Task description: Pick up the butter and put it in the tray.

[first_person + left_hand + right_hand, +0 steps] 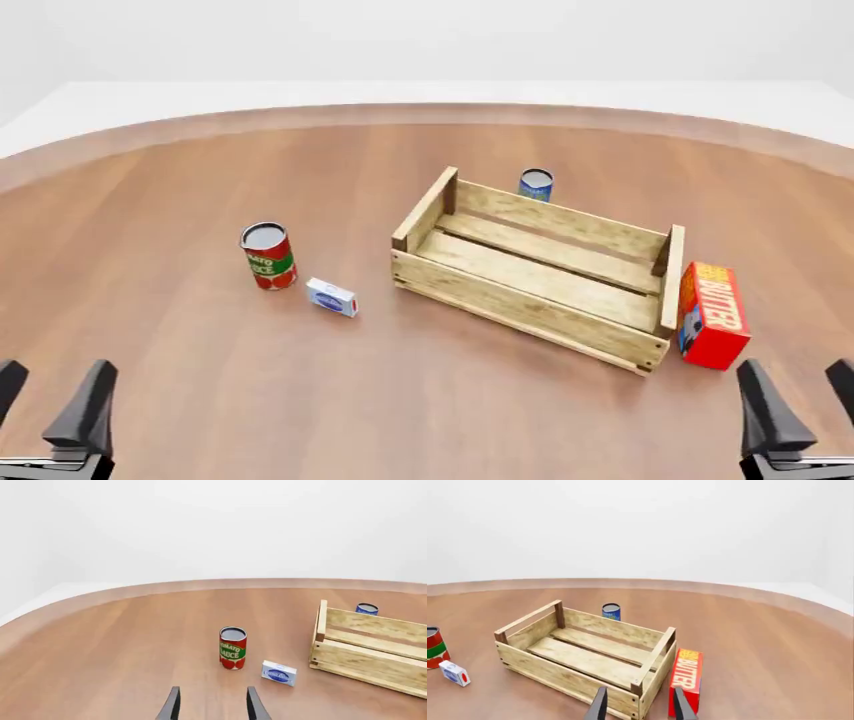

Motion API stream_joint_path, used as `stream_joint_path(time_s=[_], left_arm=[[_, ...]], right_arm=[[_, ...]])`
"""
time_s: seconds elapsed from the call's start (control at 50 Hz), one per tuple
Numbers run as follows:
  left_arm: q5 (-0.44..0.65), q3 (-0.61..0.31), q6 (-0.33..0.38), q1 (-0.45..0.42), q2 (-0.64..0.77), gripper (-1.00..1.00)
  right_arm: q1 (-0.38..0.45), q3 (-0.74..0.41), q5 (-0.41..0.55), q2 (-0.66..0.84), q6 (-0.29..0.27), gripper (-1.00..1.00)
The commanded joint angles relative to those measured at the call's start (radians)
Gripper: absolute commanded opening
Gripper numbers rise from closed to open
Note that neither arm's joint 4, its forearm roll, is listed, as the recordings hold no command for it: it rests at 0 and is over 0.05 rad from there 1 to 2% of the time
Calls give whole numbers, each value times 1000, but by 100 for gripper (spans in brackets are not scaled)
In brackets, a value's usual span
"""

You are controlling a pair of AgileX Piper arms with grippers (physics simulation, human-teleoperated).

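While both arms wait at the near edge of the tabletop (200, 380), the butter (711, 314) lies on its side just ahead of the right gripper (801, 412) and slightly toward its inner side, close beside the tray (534, 300) at that crate's end wall; whether carton and wood touch cannot be told. The right gripper holds nothing, its fingers spread fairly wide, and nothing sits between them. The left gripper (51, 402) is likewise parted and holding nothing, with the tomato sauce can (268, 256) and a small white-blue box (331, 297) ahead of it, well apart from the butter. A blue can (535, 184) stands beyond the tray's far wall.

The carton looks stiff, flat-sided and probably light, so it should keep its shape under a moderate squeeze, though its smooth printed faces could slip. Lying low and long, it is unlikely to tip if nudged. The best hold seems to be across the two broad faces, somewhat above mid-height, with the fingers coming down from above so the tray wall does not block the inner finger.
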Motion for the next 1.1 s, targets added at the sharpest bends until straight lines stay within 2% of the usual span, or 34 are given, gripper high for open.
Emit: stream_joint_path(time_s=[0.02, 0.26, 0.4, 0.42, 0.88, 1.1], left_arm=[[0, 0, 0, 0, 0, 100], [0, 0, 0, 0, 0, 100], [0, 0, 0, 0, 0, 100], [0, 0, 0, 0, 0, 100], [0, 0, 0, 0, 0, 100], [0, 0, 0, 0, 0, 100]], right_arm=[[-3, -9, 5, 2, -1, 100], [-10, -29, 34, 3, -11, 100], [-46, -56, 53, 34, -13, 100], [-60, -53, 40, 61, -32, 100], [-120, -50, -5, 183, -32, 100], [-175, -34, -82, 287, -29, 100]])
